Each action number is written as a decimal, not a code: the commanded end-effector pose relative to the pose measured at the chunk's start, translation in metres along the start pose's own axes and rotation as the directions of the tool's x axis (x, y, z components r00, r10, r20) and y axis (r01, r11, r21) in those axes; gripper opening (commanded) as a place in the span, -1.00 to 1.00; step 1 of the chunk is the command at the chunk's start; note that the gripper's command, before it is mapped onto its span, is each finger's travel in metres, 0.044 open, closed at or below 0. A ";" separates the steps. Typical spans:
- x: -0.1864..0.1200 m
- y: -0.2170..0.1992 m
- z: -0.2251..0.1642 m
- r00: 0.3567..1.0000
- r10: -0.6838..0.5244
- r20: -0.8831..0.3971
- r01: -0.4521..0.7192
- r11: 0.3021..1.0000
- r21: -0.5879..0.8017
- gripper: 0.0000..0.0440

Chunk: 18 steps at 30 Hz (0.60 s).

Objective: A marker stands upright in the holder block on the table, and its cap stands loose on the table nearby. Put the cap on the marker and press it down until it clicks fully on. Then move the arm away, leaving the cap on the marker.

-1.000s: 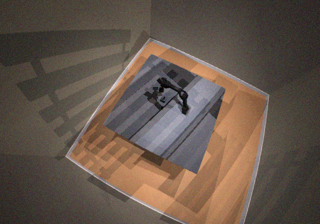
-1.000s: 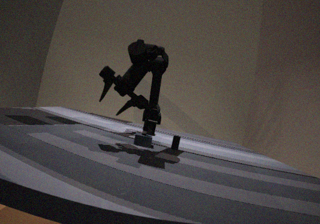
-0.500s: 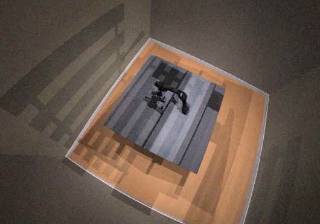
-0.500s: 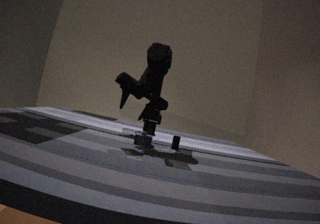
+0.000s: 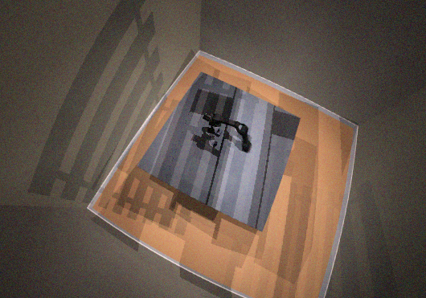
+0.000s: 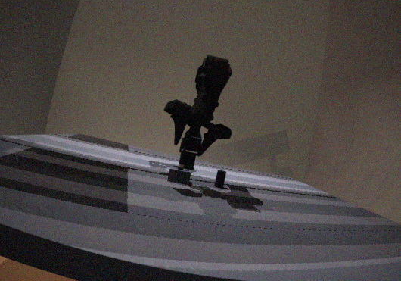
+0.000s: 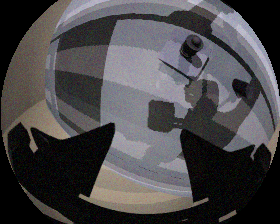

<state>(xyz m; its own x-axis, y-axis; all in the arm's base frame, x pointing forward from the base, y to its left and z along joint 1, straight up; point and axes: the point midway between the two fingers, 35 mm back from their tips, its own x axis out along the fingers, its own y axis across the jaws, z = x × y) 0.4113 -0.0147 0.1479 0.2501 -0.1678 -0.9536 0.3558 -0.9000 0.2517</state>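
The grey holder block (image 6: pixel 178 176) (image 7: pixel 172 56) stands on the table. In the wrist view the dark marker (image 7: pixel 192 46) stands upright in it, without the loose cap; in the exterior view it is hard to make out against the dark arm. The black cap (image 6: pixel 220 179) (image 7: pixel 242 87) stands upright on the table, apart from the block. My gripper (image 6: pixel 188 149) (image 7: pixel 148 130) is open with nothing between its fingers. It hangs above the table; in the wrist view block and cap lie beyond the fingertips, to the upper right. Both are too small and dark to tell clearly in the top view.
The arm's base (image 5: pixel 246 146) stands on the grey table (image 5: pixel 241 182) (image 6: pixel 151 240), and the arm reaches out from it over the table. Striped shadows and the arm's own dark shadow cross the table top around block and cap. An orange floor (image 5: pixel 161 238) surrounds the table.
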 end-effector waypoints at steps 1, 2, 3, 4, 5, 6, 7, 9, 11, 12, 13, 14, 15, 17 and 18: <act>-0.002 -0.012 0.000 1.000 -0.029 0.009 0.029 1.000 -0.004 0.55; -0.003 -0.016 0.000 0.999 -0.038 0.012 0.038 0.999 -0.006 0.55; -0.003 -0.020 0.000 0.999 -0.046 0.016 0.047 0.999 -0.009 0.56; -0.004 -0.024 0.000 0.998 -0.055 0.019 0.055 0.998 -0.011 0.56; -0.004 -0.028 0.001 0.998 -0.064 0.023 0.064 0.998 -0.013 0.56; -0.005 -0.032 0.001 0.997 -0.072 0.027 0.072 0.997 -0.016 0.56; -0.006 -0.036 0.002 0.996 -0.080 0.031 0.081 0.997 -0.018 0.56; -0.007 -0.043 0.003 0.995 -0.097 0.040 0.098 0.995 -0.023 0.56; -0.008 -0.050 0.004 0.992 -0.113 0.049 0.114 0.993 -0.027 0.57; -0.009 -0.054 0.005 0.991 -0.121 0.054 0.123 0.992 -0.030 0.57; -0.009 -0.058 0.006 0.990 -0.129 0.058 0.131 0.991 -0.032 0.57; -0.010 -0.061 0.006 0.989 -0.137 0.063 0.139 0.990 -0.034 0.57; -0.010 -0.065 0.007 0.987 -0.144 0.068 0.147 0.988 -0.036 0.57; -0.012 -0.072 0.009 0.984 -0.159 0.079 0.163 0.986 -0.041 0.57; -0.012 -0.075 0.010 0.983 -0.166 0.084 0.170 0.984 -0.043 0.57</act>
<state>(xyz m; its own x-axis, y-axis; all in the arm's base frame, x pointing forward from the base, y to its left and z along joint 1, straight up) 0.3779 0.0449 0.1398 0.1289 -0.0607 -0.9898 0.4273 -0.8973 0.1106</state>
